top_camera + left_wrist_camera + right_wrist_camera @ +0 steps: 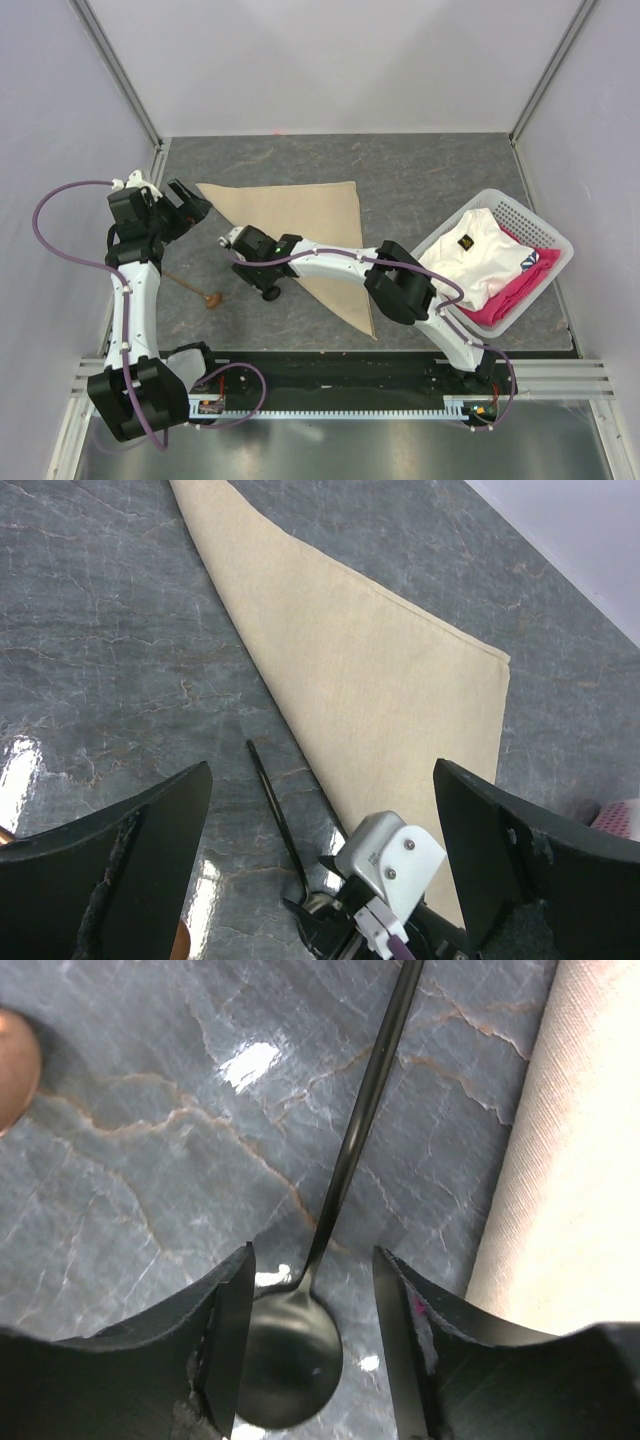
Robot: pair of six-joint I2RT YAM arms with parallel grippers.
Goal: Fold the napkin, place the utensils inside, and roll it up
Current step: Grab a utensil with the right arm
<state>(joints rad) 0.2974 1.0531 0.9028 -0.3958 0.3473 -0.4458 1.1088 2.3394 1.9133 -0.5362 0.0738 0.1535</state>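
The beige napkin (310, 225) (370, 670) (570, 1160) lies flat, folded into a triangle. A black spoon (290, 1350) (272, 800) rests on the table just off the napkin's left edge. My right gripper (266, 288) (312, 1250) is low over it, open, with a jaw on each side of the bowl and a gap on the right side. A second utensil with a small brown head (210, 299) (15, 1065) lies further left. My left gripper (195, 212) (320, 770) hovers wide open near the napkin's left corner, holding nothing.
A white basket (545, 235) at the right holds a white cloth (480, 250) and a pink-red cloth (510, 295). Frame posts and grey walls close in the table at the back and sides.
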